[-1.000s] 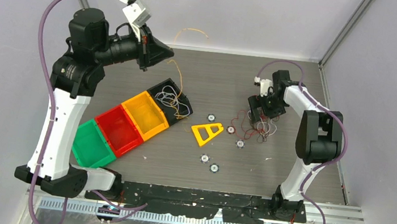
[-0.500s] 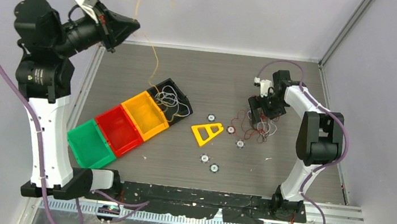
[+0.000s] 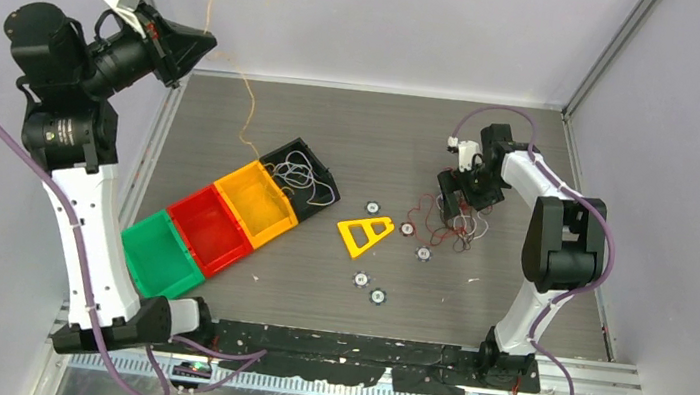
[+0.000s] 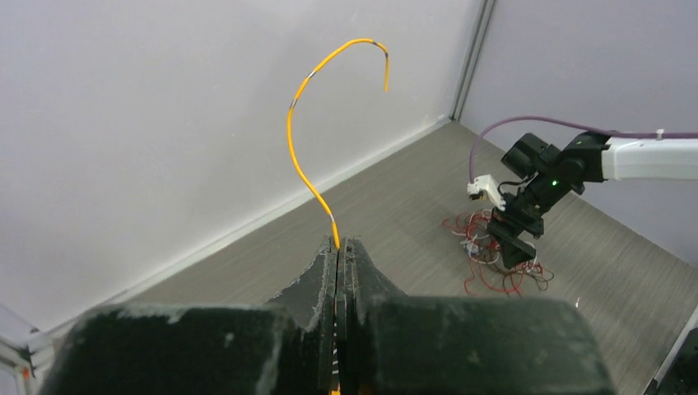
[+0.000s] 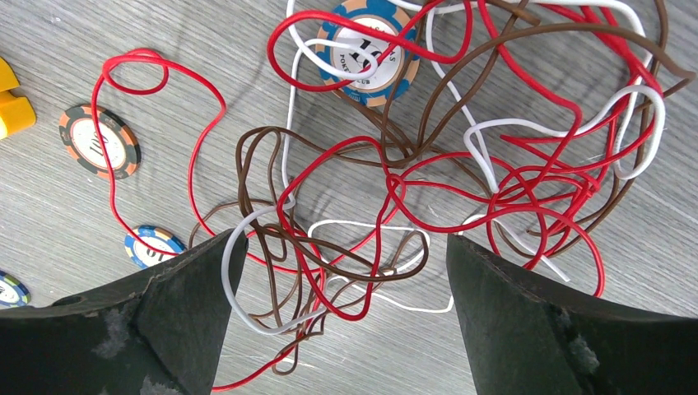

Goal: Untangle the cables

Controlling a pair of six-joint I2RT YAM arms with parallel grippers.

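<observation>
Far left and raised high above the table, the left gripper is pinching a yellow-orange cable between fully closed fingers. The cable's free end is curling up past the fingertips, and the rest is trailing down toward the black bin, where thin white wires are lying. Further right, the tangle of red, brown and white cables is lying on the table among poker chips, and the right gripper is hovering over it, fingers spread wide, gripping nothing
</observation>
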